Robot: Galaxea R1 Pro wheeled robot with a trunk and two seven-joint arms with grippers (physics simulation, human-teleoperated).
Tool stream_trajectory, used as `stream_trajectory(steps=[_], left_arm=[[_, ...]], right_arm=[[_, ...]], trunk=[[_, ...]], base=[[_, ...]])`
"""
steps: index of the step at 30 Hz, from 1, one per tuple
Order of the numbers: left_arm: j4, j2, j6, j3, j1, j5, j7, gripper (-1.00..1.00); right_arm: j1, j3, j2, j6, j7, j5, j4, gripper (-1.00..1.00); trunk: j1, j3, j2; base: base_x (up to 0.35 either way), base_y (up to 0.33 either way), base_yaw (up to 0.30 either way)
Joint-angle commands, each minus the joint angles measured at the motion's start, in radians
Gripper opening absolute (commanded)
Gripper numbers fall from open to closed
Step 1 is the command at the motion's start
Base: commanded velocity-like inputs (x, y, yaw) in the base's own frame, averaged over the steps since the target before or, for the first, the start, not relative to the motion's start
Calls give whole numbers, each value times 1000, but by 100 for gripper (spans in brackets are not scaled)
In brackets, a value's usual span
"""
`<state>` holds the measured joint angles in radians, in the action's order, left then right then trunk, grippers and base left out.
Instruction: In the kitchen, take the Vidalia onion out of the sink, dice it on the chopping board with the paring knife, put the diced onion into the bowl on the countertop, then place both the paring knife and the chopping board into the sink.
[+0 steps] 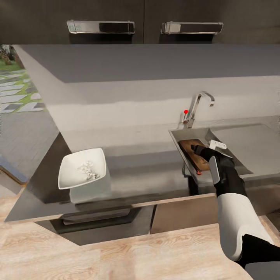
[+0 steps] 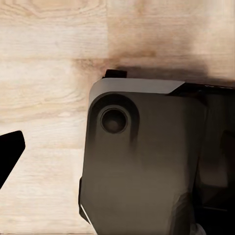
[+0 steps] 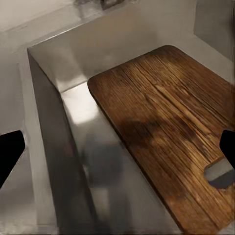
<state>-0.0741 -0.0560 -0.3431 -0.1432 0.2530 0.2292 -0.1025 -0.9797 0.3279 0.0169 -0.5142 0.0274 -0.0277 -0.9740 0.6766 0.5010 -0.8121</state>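
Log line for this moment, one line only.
stage: board drop | chopping board: in sink | right tool: open above board | bowl: holds diced onion on countertop

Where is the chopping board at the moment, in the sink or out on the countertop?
In the sink: the chopping board lies inside the steel basin, with the basin wall beside it in the right wrist view.

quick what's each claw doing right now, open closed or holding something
Left claw: cannot be told; only one dark fingertip shows, above the wooden floor.
Right claw: open, holding nothing, over the chopping board in the sink.
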Motion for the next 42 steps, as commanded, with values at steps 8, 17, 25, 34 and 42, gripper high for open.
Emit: stream_trajectory(steps=[8,17,25,34,42], left_arm=[[-4,-1,-7,-8,2,7,-2,100],[-4,-2,-7,-9,2,7,-2,100],[-4,-1,-7,-8,2,7,-2,100],[-4,-1,-7,-8,2,7,-2,100],[-4,-1,-7,-8,2,7,-2,100]], right_arm=[[0,-38,-5,-2,58,109,-88,100],[0,-45,-5,-1,148,139,-98,100],[1,-47,-6,-1,153,140,-98,100],[1,-47,-8,-1,155,140,-98,100],[1,-47,-8,-2,155,140,-98,100]], trunk=[[0,1,-1],[0,1,-1],[0,1,-1],[0,1,-1],[0,1,-1]], base=[[-336,0,0],[-336,0,0],[-336,0,0],[-336,0,0],[-336,0,0]])
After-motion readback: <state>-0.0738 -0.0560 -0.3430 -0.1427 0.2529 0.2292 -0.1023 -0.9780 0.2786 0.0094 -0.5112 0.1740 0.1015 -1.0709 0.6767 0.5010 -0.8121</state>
